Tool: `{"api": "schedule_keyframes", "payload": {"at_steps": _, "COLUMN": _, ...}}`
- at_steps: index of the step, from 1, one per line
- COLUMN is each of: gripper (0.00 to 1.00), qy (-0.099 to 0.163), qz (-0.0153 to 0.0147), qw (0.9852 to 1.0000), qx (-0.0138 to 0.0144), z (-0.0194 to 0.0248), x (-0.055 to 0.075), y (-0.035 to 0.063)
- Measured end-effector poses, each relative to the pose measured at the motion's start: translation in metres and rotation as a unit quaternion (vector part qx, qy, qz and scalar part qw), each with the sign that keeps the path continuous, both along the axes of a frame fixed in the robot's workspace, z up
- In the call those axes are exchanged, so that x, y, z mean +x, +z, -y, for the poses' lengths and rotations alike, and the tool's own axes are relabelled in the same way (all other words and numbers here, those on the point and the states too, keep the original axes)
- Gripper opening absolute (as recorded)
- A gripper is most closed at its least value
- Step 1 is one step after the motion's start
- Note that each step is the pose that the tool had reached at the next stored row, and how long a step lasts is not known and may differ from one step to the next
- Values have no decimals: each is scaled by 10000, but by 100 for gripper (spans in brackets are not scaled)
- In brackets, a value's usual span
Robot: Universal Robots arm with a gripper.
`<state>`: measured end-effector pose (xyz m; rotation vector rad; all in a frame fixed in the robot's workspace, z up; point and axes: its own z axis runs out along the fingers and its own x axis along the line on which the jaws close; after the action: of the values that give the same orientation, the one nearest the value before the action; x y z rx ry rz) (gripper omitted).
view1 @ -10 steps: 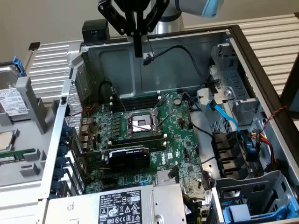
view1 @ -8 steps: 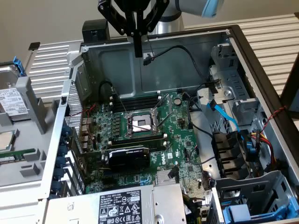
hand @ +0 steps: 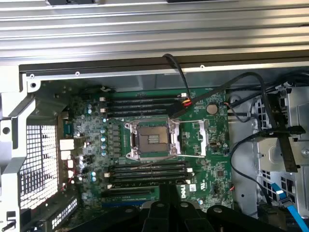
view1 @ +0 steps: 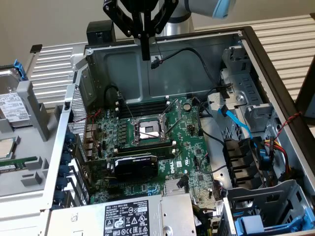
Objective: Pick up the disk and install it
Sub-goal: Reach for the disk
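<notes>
The gripper (view1: 145, 54) hangs over the open computer case (view1: 123, 69) with its fingers pinched together on nothing, while the disk (view1: 11, 105) lies outside the case beside its vented wall (view1: 75, 105), probably staged there for picking.

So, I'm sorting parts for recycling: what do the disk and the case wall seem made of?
The disk: matte silver-grey metal, with a white paper-like label; its carrier's tab looks like bright blue plastic. The case wall: dull grey sheet metal, likely steel, judging by stamped panels and folded edges.
</notes>
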<state>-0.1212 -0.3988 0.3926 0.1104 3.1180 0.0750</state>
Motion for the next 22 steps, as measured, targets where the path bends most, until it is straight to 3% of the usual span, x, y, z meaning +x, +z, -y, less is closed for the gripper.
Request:
{"api": "schedule_keyframes", "payload": {"at_steps": 5, "gripper": 11, "qy": 0, "qz": 0, "qw": 10000, "qx": 0, "z": 0, "x": -31, "y": 0}}
{"api": "schedule_keyframes", "payload": {"at_steps": 18, "gripper": 11, "qy": 0, "qz": -6, "qw": 10000, "qx": 0, "z": 0, "x": -597, "y": -1}}
{"api": "schedule_keyframes", "payload": {"at_steps": 20, "gripper": 11, "qy": 0, "qz": -17, "qw": 10000, "qx": 0, "z": 0, "x": -687, "y": -1}}
{"api": "schedule_keyframes", "payload": {"at_steps": 22, "gripper": 11, "qy": 0, "qz": -65, "qw": 10000, "qx": 0, "z": 0, "x": -768, "y": -1}}
